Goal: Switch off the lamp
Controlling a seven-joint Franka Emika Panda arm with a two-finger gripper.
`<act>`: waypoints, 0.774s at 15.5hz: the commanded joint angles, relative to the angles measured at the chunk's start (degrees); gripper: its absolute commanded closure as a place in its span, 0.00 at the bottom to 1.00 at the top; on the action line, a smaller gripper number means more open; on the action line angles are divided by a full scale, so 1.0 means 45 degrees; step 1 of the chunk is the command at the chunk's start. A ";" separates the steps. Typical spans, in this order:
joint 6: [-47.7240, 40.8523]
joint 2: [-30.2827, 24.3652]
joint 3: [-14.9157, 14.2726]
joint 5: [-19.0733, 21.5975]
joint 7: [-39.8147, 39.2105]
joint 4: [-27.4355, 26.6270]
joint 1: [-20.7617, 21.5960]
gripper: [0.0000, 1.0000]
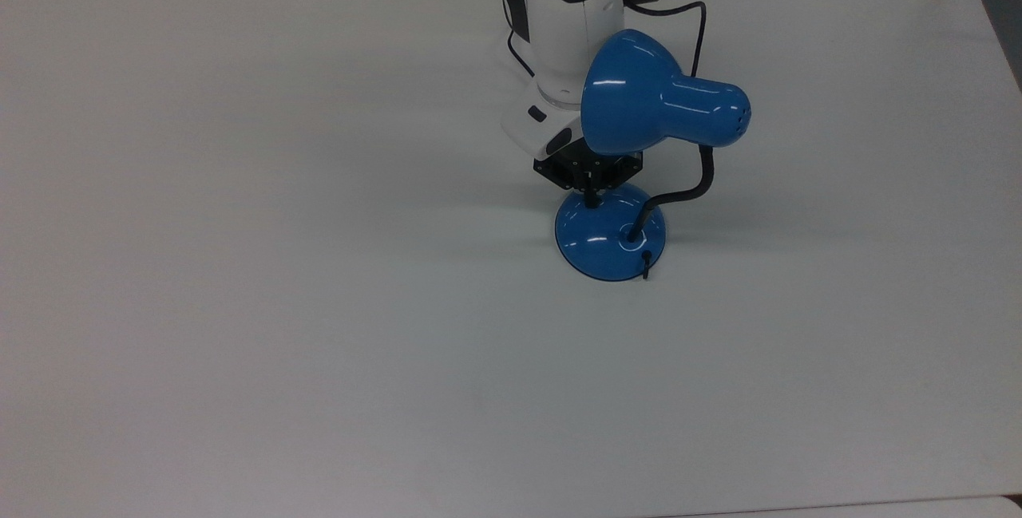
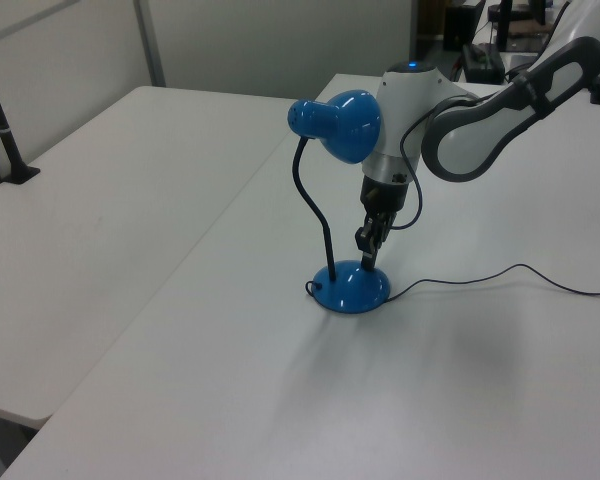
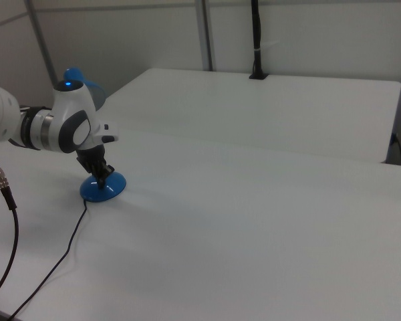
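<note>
The end effector point(image 1: 591, 200), fingers pressed together, points down and touches the 11 o'clock edge of the lamp point(image 1: 611, 235) base on the counter point(image 1: 239, 262); the lamp is unlit.

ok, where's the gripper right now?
In the top view the gripper sits right of centre, tips on the upper edge of the glossy blue lamp's round base, under its bell-shaped shade.

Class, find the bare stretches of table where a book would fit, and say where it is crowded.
Free: everything on the top view's left of the lamp, and the table between the base and the near edge. Crowded: around the base, where the gripper sits under the shade, with the cord trailing off.
</note>
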 commanded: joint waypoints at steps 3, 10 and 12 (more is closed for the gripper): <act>0.0114 0.0074 -0.0106 -0.0424 0.0279 -0.1379 -0.0296 1.00; -0.0355 -0.0161 -0.0106 -0.0424 0.0220 -0.1437 -0.0492 1.00; -0.0684 -0.0394 -0.0106 -0.0444 0.0162 -0.1437 -0.0686 1.00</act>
